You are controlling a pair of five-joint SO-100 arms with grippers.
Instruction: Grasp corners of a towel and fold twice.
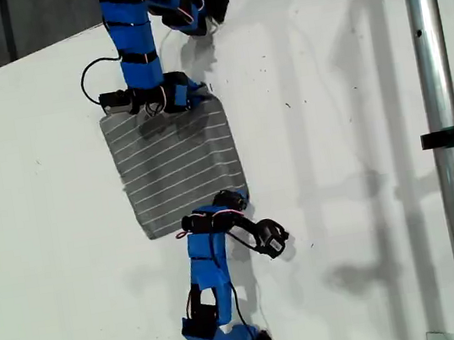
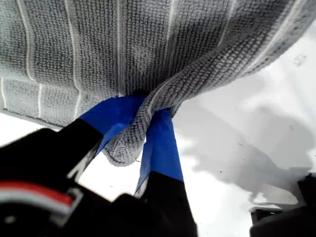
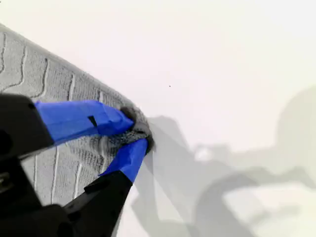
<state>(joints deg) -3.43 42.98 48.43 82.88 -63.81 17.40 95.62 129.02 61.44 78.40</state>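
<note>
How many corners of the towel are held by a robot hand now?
2. My first hand pinches one corner of the towel; my second hand pinches another. In the exterior view both held corners lie on the towel's right side. The other corners lie free.

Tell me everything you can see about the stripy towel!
The towel is a dark grey, roughly square cloth with thin white stripes and a nubbly, looped weave. It lies mostly flat on the white table. My first gripper pinches one corner, which bunches up between the blue jaws. My second gripper pinches another corner, crumpled at the jaw tips. In the exterior view, an arm sits at its top edge and another at its bottom edge.
</note>
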